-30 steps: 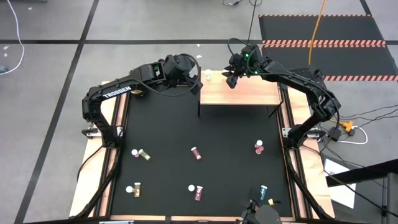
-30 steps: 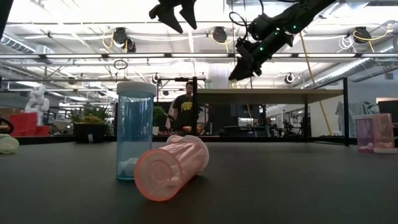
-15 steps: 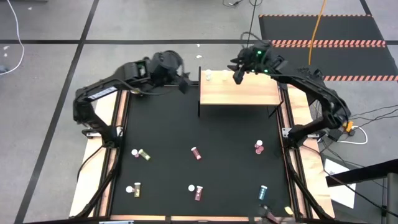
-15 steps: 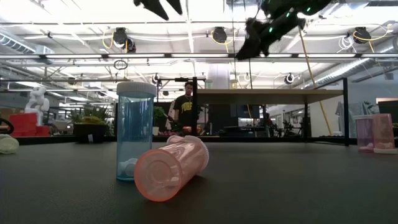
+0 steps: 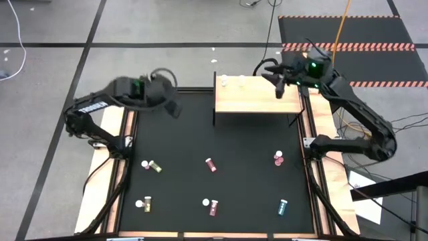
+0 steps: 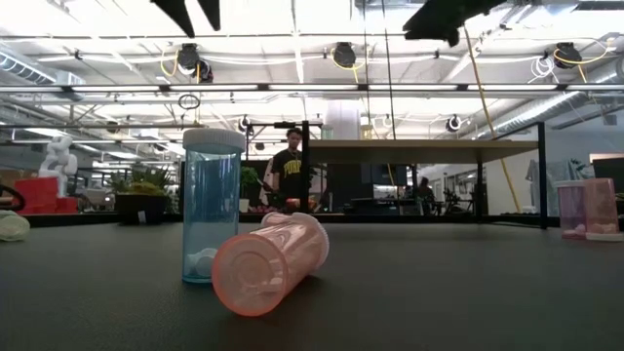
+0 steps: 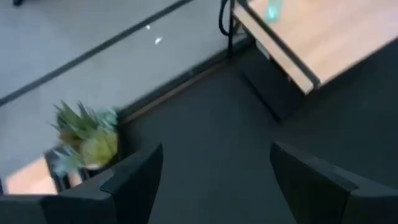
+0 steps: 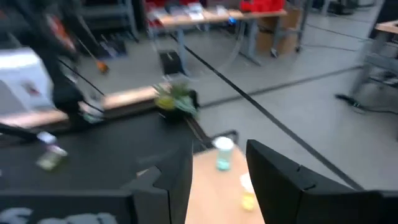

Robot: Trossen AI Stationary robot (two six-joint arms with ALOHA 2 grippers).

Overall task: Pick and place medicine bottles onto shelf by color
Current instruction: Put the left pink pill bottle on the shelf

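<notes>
Closest to the low camera, a teal bottle [image 6: 212, 207] stands upright with a pink bottle [image 6: 270, 262] lying on its side just beside it. Across the black tabletop [image 5: 247, 140], several more bottles are scattered, among them a dark red one [image 5: 211, 165] mid-table and a pink one [image 5: 279, 158] toward the right. Farther back, the left gripper [image 5: 171, 107] hovers over the table's far left with fingers [image 7: 134, 177] spread wide and empty. At the far edge, the right gripper [image 5: 279, 86] hangs above the shelf [image 5: 257, 100], fingers [image 8: 283, 177] apart, holding nothing; two bottles [image 5: 232, 81] stand on the shelf's far left corner.

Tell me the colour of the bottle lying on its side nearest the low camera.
Pink bottle, clearest in the low view.
</notes>
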